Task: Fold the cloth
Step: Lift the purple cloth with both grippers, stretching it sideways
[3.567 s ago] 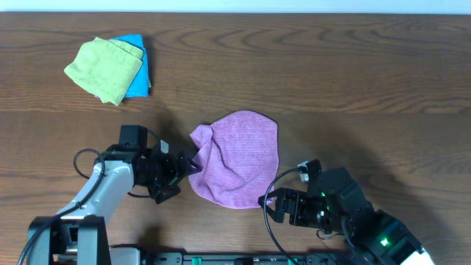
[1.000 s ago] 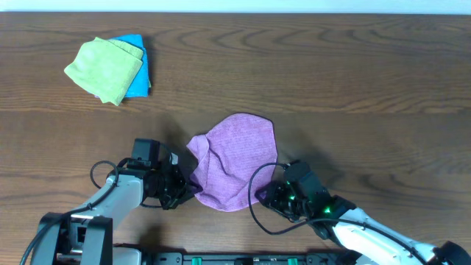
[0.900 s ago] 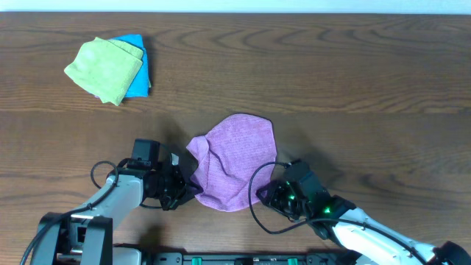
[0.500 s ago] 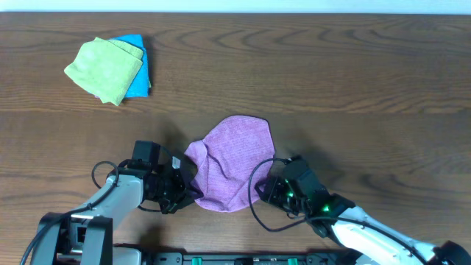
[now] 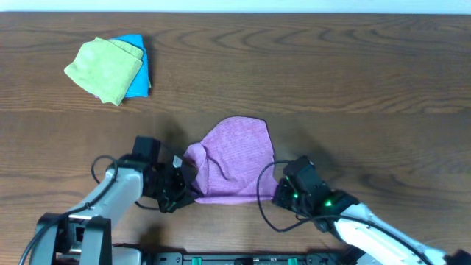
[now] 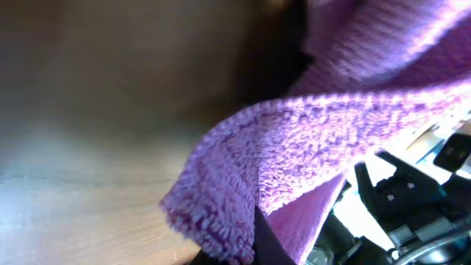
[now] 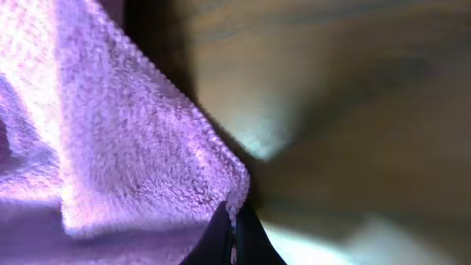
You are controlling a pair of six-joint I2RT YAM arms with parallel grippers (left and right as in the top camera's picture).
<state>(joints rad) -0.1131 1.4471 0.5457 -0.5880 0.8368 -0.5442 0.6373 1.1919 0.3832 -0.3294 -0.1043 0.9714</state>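
Note:
The purple cloth (image 5: 234, 154) lies rumpled in the middle of the near half of the table. Its near edge is stretched straight between my two grippers. My left gripper (image 5: 185, 188) is shut on the cloth's near left corner. In the left wrist view that fluffy corner (image 6: 243, 177) bulges over a dark fingertip (image 6: 263, 237). My right gripper (image 5: 277, 196) is shut on the near right corner. In the right wrist view the cloth's edge (image 7: 147, 147) runs down into the closed fingers (image 7: 221, 239).
A light green cloth (image 5: 103, 68) lies folded on top of a bright blue cloth (image 5: 140, 77) at the far left of the wooden table (image 5: 368, 88). Black cables loop beside both arms near the table's front edge.
My right gripper has come down to the table and shut on the cloth's near right corner. The cloth's rounded near edge is now pulled straight between the grippers.

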